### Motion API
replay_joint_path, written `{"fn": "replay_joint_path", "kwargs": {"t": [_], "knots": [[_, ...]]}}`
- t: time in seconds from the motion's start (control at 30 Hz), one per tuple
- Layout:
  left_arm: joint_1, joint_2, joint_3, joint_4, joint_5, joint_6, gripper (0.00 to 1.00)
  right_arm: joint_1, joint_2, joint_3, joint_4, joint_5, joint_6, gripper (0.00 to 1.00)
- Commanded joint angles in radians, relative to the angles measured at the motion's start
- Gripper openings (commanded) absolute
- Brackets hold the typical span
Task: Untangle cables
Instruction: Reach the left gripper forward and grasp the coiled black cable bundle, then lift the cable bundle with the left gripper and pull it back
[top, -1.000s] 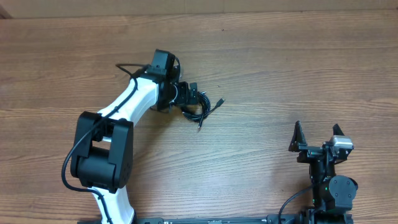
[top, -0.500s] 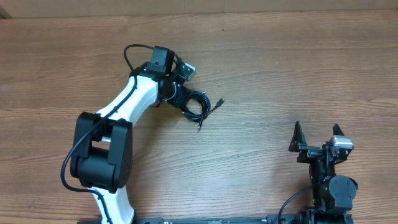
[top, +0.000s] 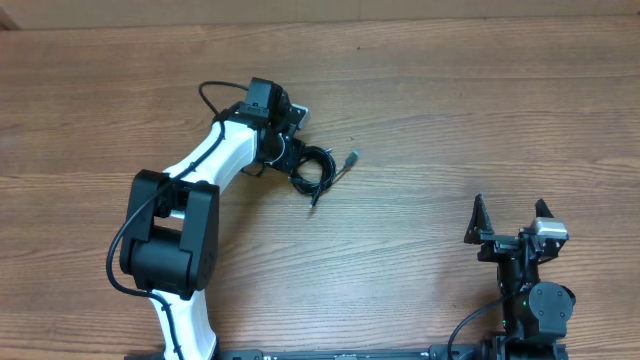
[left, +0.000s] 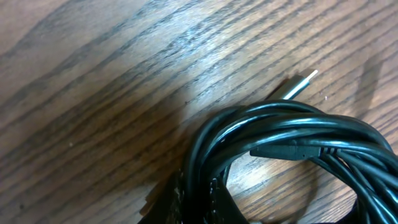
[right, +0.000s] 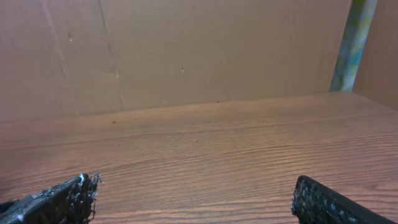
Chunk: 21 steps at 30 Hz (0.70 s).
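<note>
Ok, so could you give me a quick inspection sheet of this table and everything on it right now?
Surface: wooden table, bare grain, no spills seen.
Job's things: cables in one tangled black bundle, silver-tipped plug poking out.
Clutter: nothing seen.
Grippers: left arm has its jaws shut on the cables; right arm sits near its base, jaws open and empty.
Cables: thick black arm wiring loops off the left arm.
Surroundings: brown cardboard wall behind the table.
</note>
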<state>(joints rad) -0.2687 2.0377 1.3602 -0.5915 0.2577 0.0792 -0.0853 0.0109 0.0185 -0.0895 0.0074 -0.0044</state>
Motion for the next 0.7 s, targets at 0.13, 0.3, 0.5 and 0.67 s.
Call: {"fn": "replay_joint_path", "kwargs": {"t": [0.13, 0.3, 0.5, 0.67], "knots": [[0.004, 0.013, 0.224, -0.328, -0.006, -0.117, 0.04, 0.0, -0.008, -0.011, 0.006, 0.001, -0.008, 1.0], [0.004, 0.011, 0.423, -0.566, -0.006, -0.157, 0.04, 0.0, -0.008, -0.011, 0.006, 0.001, -0.008, 1.0], [0.001, 0.016, 0.474, -0.623, -0.079, -0.297, 0.04, 0.0, -0.008, -0.011, 0.006, 0.001, -0.008, 1.0], [-0.001, 0.018, 0.449, -0.591, -0.15, -0.401, 0.34, 0.0, -0.008, -0.011, 0.006, 0.001, -0.008, 1.0]]}}
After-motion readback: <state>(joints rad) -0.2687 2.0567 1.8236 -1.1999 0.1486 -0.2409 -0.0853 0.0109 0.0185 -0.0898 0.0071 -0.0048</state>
